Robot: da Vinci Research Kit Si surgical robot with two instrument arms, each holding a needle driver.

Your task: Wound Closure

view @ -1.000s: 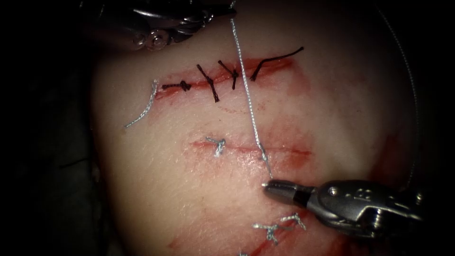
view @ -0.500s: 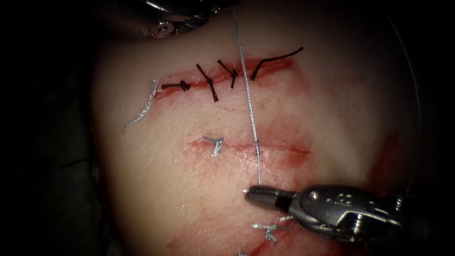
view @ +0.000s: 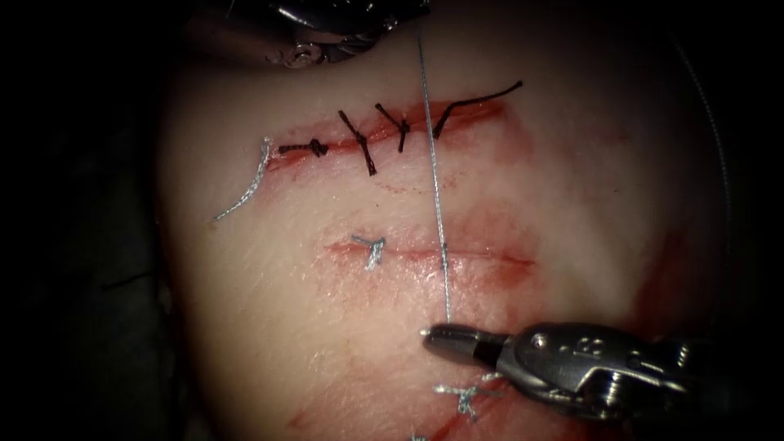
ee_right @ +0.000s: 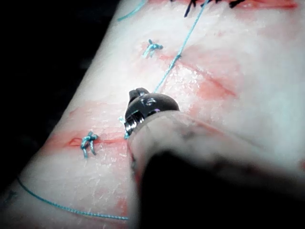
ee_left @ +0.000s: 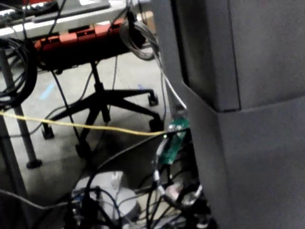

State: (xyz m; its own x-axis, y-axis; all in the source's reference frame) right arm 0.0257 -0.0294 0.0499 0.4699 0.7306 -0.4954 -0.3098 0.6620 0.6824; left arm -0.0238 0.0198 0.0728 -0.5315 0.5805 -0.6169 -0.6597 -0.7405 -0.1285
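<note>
On the tissue [view: 269,327], a pale thread [view: 435,188] runs straight and taut down across the middle cut [view: 490,258], with a small knot [view: 444,263] on the cut line. My right tool [view: 433,336] comes in low from the right, just below that cut, with its jaws shut on the thread's lower end. The right wrist view shows the same thread [ee_right: 183,43] leading into the right tool [ee_right: 138,93]. At the top edge the thread's upper end reaches my left tool [view: 327,33]; its grip is hidden there. I see no needle in the tissue.
The upper cut [view: 465,110] carries several dark stitches. A tied pale stitch [view: 371,249] sits left on the middle cut, another [view: 465,400] on the lower cut. A loose cut end of thread [view: 249,184] lies at the left. Red fluid stains the tissue on the right.
The right tool moved left and slightly down with the thread's end. The left tool drew up toward the top edge. The thread straightened and the knot settled onto the middle cut.
</note>
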